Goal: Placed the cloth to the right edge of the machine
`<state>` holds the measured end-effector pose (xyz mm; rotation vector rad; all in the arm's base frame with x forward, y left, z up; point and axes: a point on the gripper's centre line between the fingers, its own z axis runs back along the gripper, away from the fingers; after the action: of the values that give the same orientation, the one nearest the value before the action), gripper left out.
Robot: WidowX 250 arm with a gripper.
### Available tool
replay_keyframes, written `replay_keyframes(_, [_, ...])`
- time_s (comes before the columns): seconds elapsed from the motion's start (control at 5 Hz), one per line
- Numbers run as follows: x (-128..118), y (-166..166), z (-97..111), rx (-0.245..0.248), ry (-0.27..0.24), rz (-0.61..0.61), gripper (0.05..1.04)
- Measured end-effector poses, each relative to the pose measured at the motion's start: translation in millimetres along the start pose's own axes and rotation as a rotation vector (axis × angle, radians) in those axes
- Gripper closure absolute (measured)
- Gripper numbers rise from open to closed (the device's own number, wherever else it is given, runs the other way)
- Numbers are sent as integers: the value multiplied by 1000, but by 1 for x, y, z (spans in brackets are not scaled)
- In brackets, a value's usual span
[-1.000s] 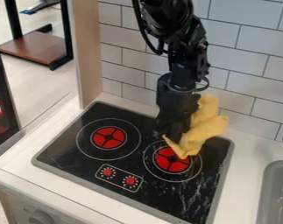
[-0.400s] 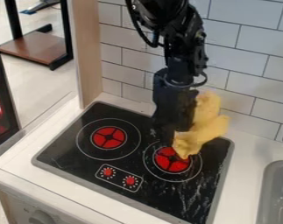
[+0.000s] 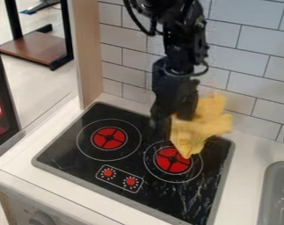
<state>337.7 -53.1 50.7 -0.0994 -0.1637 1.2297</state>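
Soft yellow cloth [image 3: 198,127] over a glossy black stovetop [image 3: 80,163] with scuffed patches.

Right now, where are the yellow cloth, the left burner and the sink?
Yellow cloth [image 3: 201,126]: camera view, middle of its folds.
Left burner [image 3: 100,138]: camera view, red disc.
Sink [image 3: 274,168]: camera view, grey rim, upper part.

White counter [image 3: 248,169] | black cooktop [image 3: 162,193], grey rim | grey sink [image 3: 271,178] set in

Arm: I see my glossy black, many-jointed arm [image 3: 183,39] enter from the top edge, hanging almost upright.
Wrist: black, a thin dark cable [image 3: 204,70] curving beside it.
Gripper: my dark, blocky gripper [image 3: 169,117] points downward, slightly slanted.
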Motion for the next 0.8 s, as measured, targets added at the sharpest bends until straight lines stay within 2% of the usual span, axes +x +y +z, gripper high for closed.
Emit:
replay_keyframes(0.2, [0,5,23,-29,-2,10,85])
replay_keyframes(0.4, [2,8,53,-92,7,24,85])
replay_keyframes(0.8, [1,20,96,-172,35,26,85])
